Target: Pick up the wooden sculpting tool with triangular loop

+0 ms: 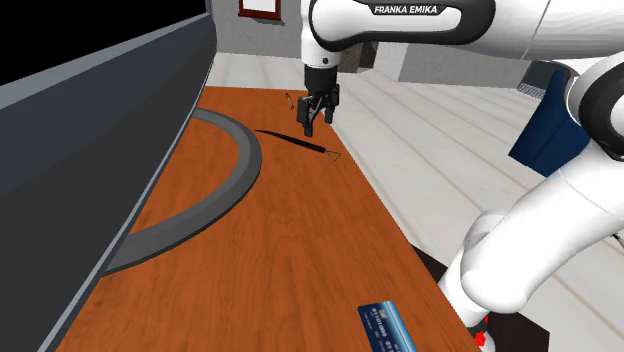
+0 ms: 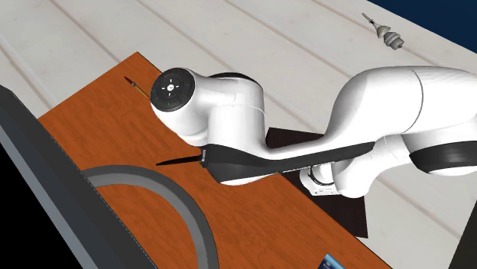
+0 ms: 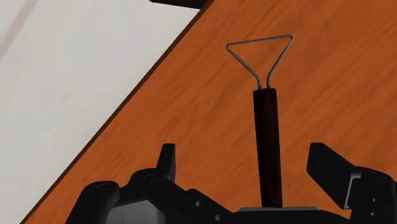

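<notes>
Hovering gripper (image 3: 242,156): jaws wide apart, empty, astride the handle (image 3: 267,159)
Sculpting tool (image 1: 290,138): flat on table (image 1: 250,260), by the edge at the shoulder view's right
Risk: nudging the thin handle off that edge if lowered off-centre

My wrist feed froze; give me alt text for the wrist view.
The open gripper straddles, without touching, a dark-handled sculpting tool, its triangular wire loop pointing away. It lies on a reddish wood table near the edge, pale floor beyond.
</notes>
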